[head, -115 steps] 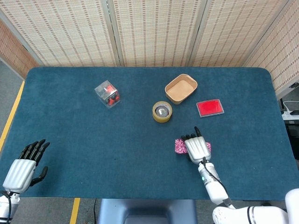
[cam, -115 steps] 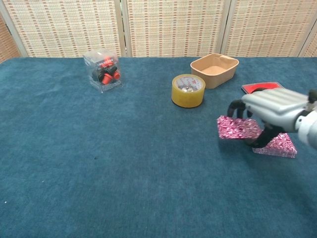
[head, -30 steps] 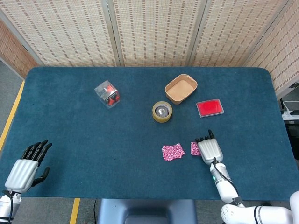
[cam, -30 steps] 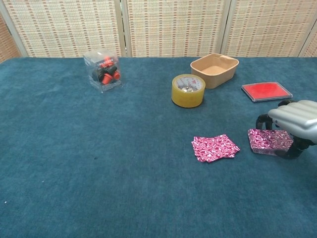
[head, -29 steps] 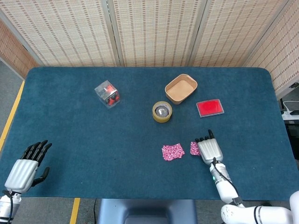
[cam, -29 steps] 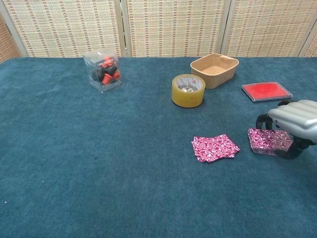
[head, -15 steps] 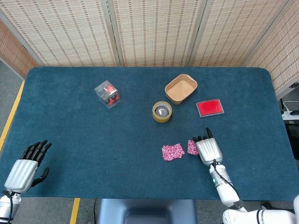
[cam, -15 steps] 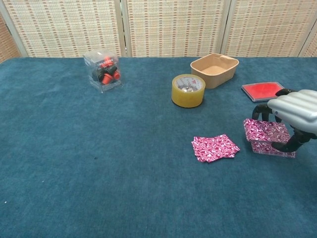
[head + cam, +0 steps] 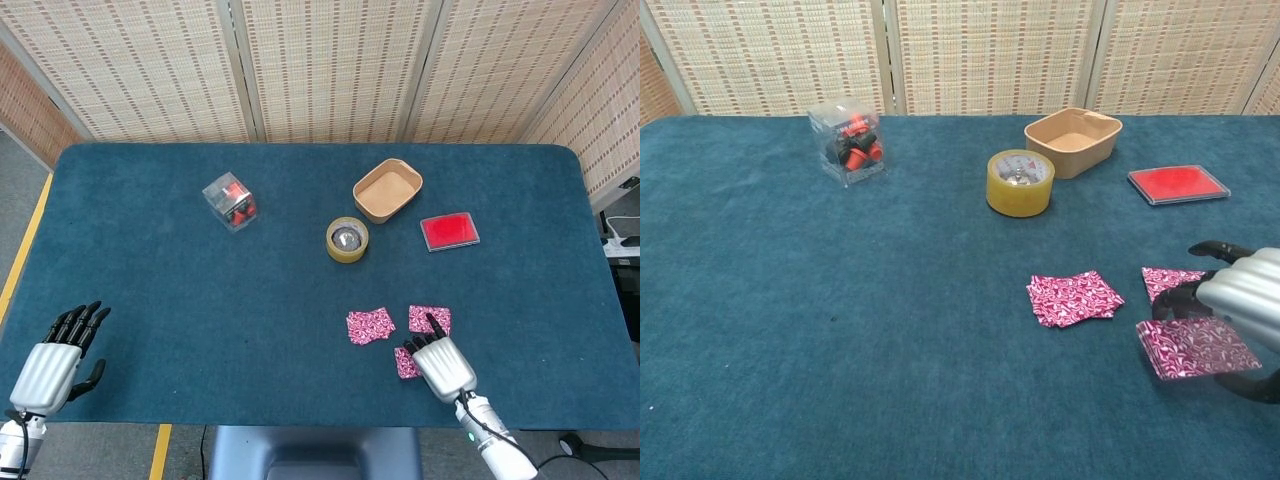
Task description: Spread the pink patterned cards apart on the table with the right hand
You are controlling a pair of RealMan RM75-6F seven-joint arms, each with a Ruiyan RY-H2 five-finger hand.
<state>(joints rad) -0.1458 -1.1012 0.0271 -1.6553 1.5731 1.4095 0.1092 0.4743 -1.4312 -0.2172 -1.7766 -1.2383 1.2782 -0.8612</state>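
Note:
Pink patterned cards lie in separate spots on the blue table. One small pile (image 9: 370,325) (image 9: 1073,297) rests left of the rest. Another pile (image 9: 430,318) (image 9: 1170,279) lies flat to its right. My right hand (image 9: 441,365) (image 9: 1245,305) hovers nearer the front edge and grips a further stack of pink cards (image 9: 405,362) (image 9: 1195,347), held just above the cloth. My left hand (image 9: 52,361) hovers over the front left corner with fingers apart and nothing in it; only the head view shows it.
A yellow tape roll (image 9: 347,239) (image 9: 1020,182), a tan tray (image 9: 387,190) (image 9: 1073,141), a red flat case (image 9: 449,231) (image 9: 1178,184) and a clear box of red and black parts (image 9: 230,200) (image 9: 847,141) stand farther back.
My right hand has lifted a stack of cards off the right pile and drawn it toward the front edge, leaving a pile flat behind. The left hand has not moved.

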